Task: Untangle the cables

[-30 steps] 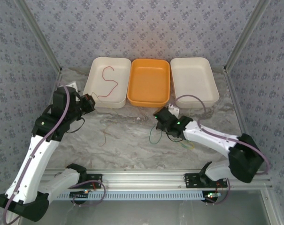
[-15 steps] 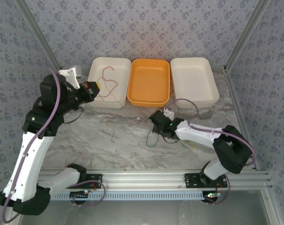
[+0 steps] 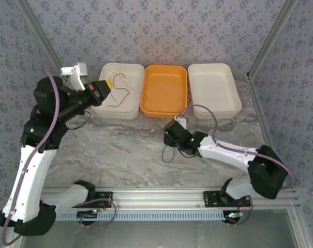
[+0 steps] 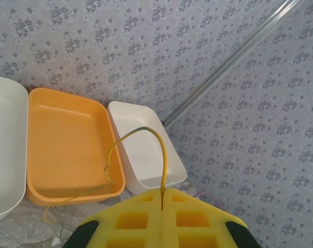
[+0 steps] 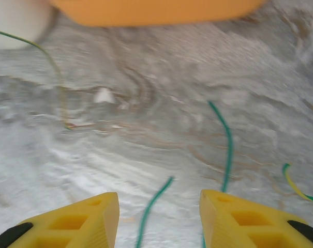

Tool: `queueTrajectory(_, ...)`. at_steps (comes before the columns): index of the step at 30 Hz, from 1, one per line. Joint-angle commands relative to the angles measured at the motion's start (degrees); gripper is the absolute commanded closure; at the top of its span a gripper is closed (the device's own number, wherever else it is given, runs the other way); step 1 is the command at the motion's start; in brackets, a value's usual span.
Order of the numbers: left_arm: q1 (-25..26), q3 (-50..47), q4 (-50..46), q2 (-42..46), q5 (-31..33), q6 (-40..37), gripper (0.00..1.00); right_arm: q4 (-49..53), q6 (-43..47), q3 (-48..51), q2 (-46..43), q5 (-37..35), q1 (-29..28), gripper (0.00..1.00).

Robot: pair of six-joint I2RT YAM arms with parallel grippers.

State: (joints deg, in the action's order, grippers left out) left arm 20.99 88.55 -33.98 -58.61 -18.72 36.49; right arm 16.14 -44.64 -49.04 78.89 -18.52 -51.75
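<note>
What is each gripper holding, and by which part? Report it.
Left gripper pinches the yellow cable, apparently near one end, its length arcing out. Right gripper holds nothing: jaws apart over the loose green cable.

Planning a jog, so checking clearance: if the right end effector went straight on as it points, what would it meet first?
Likely the green cable lying on the table just ahead of the open right end effector; the orange tray sits farther on. Depth is unclear.

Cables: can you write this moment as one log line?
left gripper shut on yellow-olive cable | right gripper open over green cable on table | red cable in left white tray
</note>
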Motion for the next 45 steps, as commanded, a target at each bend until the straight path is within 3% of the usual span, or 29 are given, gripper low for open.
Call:
queueTrajectory(1,0.18,1.51,2.96,0.07,-2.19,1.25,1.0,-6.88,7.67,0.55,-0.54,-2.44,-1.53,0.52)
queueTrajectory(7,0.28,2.39,3.38,-0.1,-4.51,2.9,1.0,-23.91,18.7,1.23,-0.29,4.57,-3.55,0.47)
queueTrajectory(13,0.29,3.27,2.32,0.69,-5.32,3.23,1.0,-28.72,21.89,-3.96,2.16,10.39,-4.03,0.38)
queueTrajectory(19,0.36,3.16,0.82,1.22,-5.37,2.73,1.0,-34.53,22.88,-4.53,1.36,12.01,-5.61,0.36)
queueTrajectory(26,0.35,2.48,0.97,1.39,-5.54,2.72,1.0,-32.08,23.98,-6.84,-0.49,11.85,-5.65,0.37)
queueTrajectory(32,0.36,2.06,1.4,1.48,-6.11,3.06,1.0,-28.13,23.46,-9.58,0.9,8.72,-3.56,0.46)
queueTrajectory(45,0.36,2.5,0.44,2.87,-7.03,4.36,1.0,-23.06,19.23,-15.32,5.6,6.98,-0.81,0.48)
